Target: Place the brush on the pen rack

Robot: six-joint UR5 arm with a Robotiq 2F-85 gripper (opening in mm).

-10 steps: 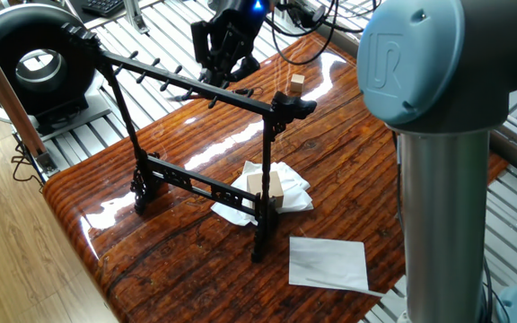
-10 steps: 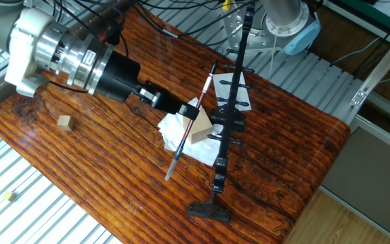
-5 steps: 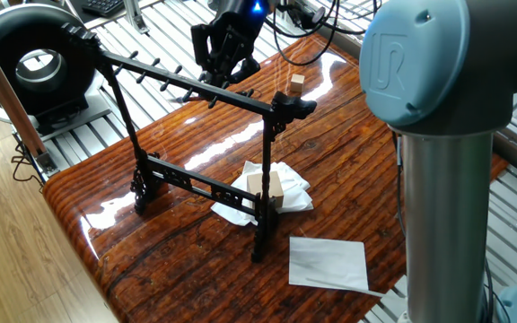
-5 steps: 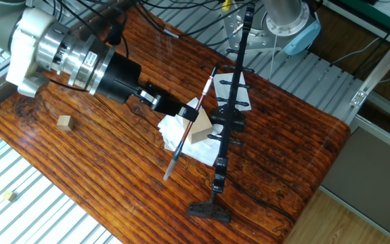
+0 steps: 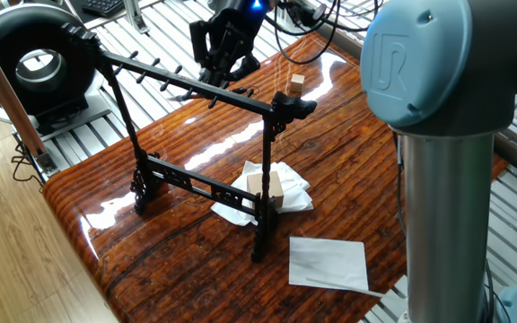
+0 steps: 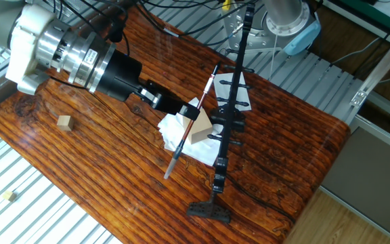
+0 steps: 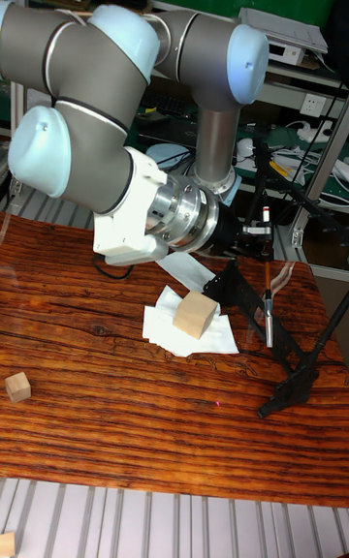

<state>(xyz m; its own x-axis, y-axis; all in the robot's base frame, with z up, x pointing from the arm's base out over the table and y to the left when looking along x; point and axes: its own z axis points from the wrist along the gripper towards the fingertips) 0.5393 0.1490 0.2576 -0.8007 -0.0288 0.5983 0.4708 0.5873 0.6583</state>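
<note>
Barely anything has moved since a second ago: my pincer point(image 6: 183, 110) has edged slightly with the brush point(image 6: 190, 122), nothing else shifted. Pincer is clamped on the brush around mid-shaft, held in the air right beside the pen rack point(image 5: 187, 85), close to its peg-lined top bar, above the table point(image 6: 107, 169). Whether brush touches the pegs, cannot tell. Rack stands upright mid-table. Wooden block point(image 7: 194, 314) sits on crumpled white tissue point(image 5: 281, 177) by the rack's foot. Small wooden cube point(image 6: 63, 122) lies well apart, near a table edge. White paper sheet point(image 5: 328, 263) lies flat near another edge.
</note>
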